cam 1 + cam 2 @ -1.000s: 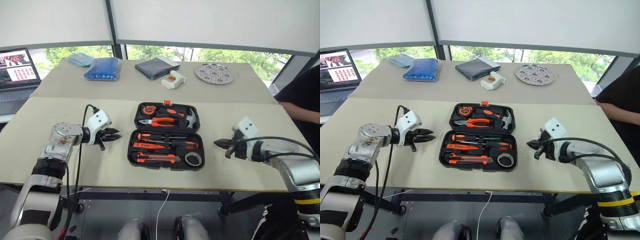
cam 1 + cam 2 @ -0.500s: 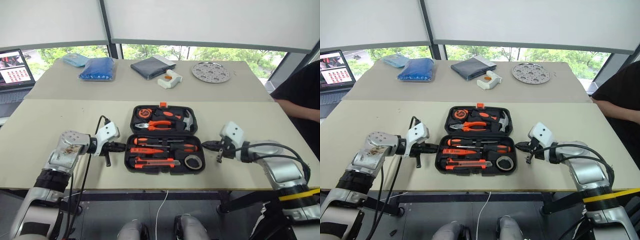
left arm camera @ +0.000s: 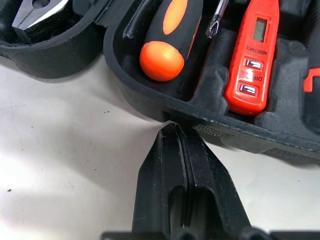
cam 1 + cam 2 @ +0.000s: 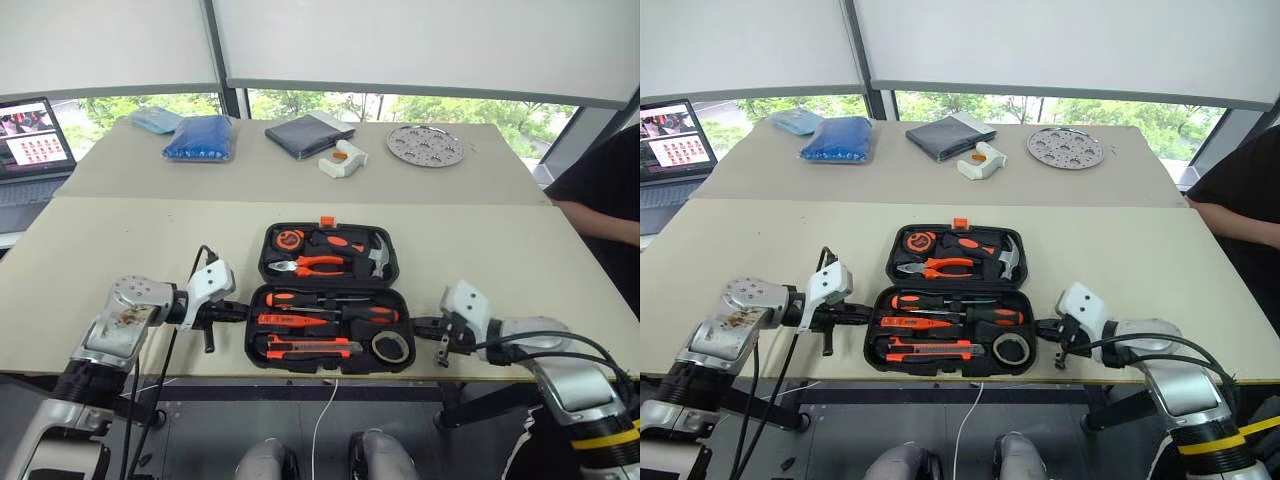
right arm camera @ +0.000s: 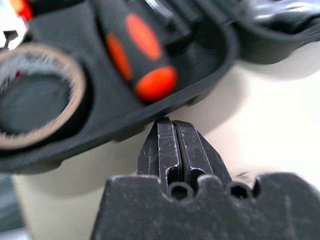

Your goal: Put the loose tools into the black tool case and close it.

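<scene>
The black tool case [image 4: 330, 312] of bumpy plastic lay open on the smooth counter [image 4: 120, 250]. The left claw [image 3: 175, 131] and right claw [image 5: 170, 124] were each pinched tight, tips at its rounded sides.

Two beige tabletops meet edge to edge: the near table [image 4: 120, 270] fills the lower half of the frame, the far table [image 4: 260, 170] the middle. On the near one, at centre, lies an open black hinged plastic tool case [image 4: 328, 297]. On the far one, from left to right: blue bag [image 4: 202, 138], dark grey flat pouch [image 4: 308, 134], small white block [image 4: 342, 160], round perforated metal disc [image 4: 426, 146].
</scene>
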